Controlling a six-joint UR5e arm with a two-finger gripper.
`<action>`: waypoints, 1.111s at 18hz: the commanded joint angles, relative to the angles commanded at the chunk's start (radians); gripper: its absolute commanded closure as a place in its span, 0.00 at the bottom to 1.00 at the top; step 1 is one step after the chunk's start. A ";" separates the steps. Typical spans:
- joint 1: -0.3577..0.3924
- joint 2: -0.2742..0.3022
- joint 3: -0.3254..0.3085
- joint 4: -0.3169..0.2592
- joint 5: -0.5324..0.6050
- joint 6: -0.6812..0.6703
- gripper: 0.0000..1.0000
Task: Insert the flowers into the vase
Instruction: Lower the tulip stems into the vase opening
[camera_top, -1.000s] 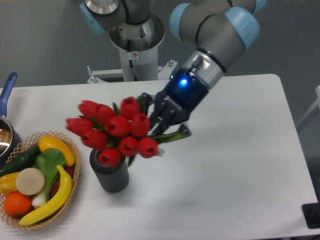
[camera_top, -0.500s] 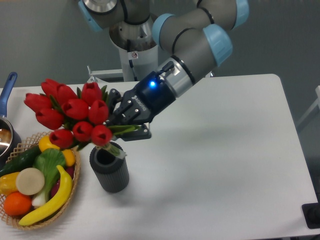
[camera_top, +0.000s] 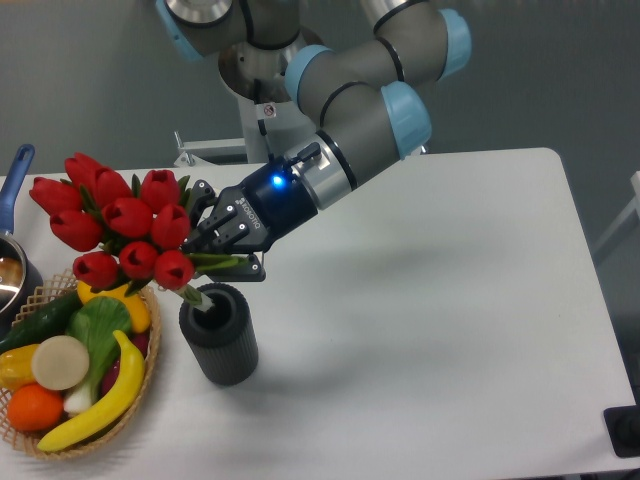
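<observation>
The flowers (camera_top: 115, 225), a bunch of red tulip buds with green stems, hang tilted to the left above the vase. The vase (camera_top: 220, 335) is a small dark grey ribbed cylinder standing upright on the white table. My gripper (camera_top: 215, 250) is shut on the flowers' stems, just above and slightly right of the vase's rim. The lower stem ends hang just above the vase's mouth. The buds lean out over the wicker basket.
A wicker basket (camera_top: 150, 375) of fruit and vegetables stands just left of the vase. A metal pot with a blue handle (camera_top: 17, 175) sits at the left edge. The arm's base (camera_top: 270, 110) stands at the table's back.
My gripper has carried the flowers leftward and slightly down, tilting them more upright. The stem ends now hang over the vase's mouth; earlier the buds covered the vase.
</observation>
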 joint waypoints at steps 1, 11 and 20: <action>0.002 0.000 0.000 0.000 0.002 0.000 0.81; 0.021 -0.012 -0.006 0.000 0.002 0.008 0.81; 0.028 -0.041 -0.021 0.000 0.002 0.024 0.80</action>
